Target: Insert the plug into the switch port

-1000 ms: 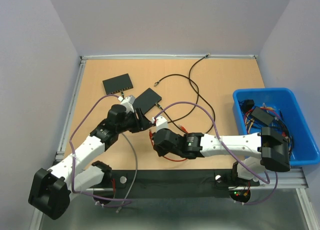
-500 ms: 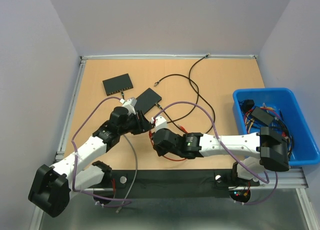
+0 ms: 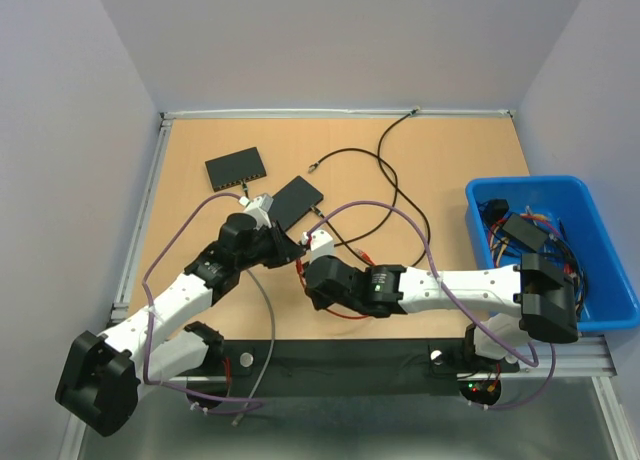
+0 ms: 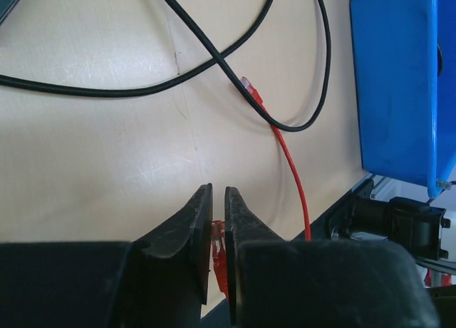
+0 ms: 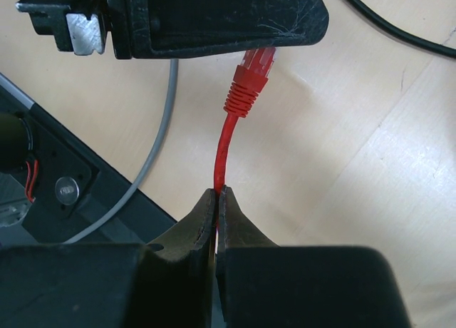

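Observation:
A red plug on a red cable sits between my two grippers over the near middle of the table. My right gripper is shut on the red cable a little behind the plug. My left gripper is nearly closed around the plug, whose tip reaches under the left fingers in the right wrist view. In the top view the two grippers meet: left gripper, right gripper. Two black switches lie behind them, one near and one farther left.
The red cable's other plug lies on the table under a crossing black cable. A blue bin with cables and a black box stands at the right. A grey cable runs near the table's front edge.
My left gripper has shifted slightly toward the right gripper and stands at the red plug. The right arm has barely moved.

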`<state>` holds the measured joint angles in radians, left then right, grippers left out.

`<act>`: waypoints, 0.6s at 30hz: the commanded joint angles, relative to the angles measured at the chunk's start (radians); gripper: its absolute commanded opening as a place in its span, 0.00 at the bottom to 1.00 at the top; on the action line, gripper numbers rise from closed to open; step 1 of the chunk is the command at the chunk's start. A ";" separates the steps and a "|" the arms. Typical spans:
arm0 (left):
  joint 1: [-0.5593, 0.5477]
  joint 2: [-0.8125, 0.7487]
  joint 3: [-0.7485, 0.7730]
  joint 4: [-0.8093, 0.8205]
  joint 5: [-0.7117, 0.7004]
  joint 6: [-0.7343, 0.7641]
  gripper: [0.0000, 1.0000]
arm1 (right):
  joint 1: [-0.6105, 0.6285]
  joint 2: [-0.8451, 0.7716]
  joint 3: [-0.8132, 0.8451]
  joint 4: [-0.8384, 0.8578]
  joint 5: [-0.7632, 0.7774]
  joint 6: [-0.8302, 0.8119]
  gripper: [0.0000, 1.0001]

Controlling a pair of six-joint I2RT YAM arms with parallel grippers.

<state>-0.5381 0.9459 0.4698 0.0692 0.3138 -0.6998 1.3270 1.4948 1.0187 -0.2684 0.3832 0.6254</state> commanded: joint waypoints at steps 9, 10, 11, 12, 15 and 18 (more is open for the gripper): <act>-0.008 -0.021 0.020 0.004 -0.024 -0.012 0.00 | -0.012 -0.071 0.032 0.047 0.129 0.007 0.48; -0.008 -0.018 0.024 0.001 -0.031 -0.018 0.00 | -0.012 -0.093 0.029 0.049 0.135 0.007 0.52; -0.010 -0.018 0.032 -0.003 -0.048 -0.026 0.00 | -0.014 -0.103 0.029 0.049 0.138 0.008 0.57; -0.010 -0.015 0.039 -0.005 -0.057 -0.045 0.00 | -0.018 -0.116 0.027 0.049 0.138 0.013 0.57; -0.010 -0.025 0.056 -0.002 -0.093 -0.085 0.00 | -0.043 -0.139 0.041 0.049 0.128 0.030 0.58; -0.010 -0.045 0.067 0.012 -0.123 -0.118 0.00 | -0.086 -0.123 0.063 0.051 0.093 0.042 0.57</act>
<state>-0.5430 0.9443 0.4770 0.0513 0.2447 -0.7624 1.2850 1.3777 1.0245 -0.2665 0.4751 0.6415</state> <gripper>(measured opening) 0.199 0.578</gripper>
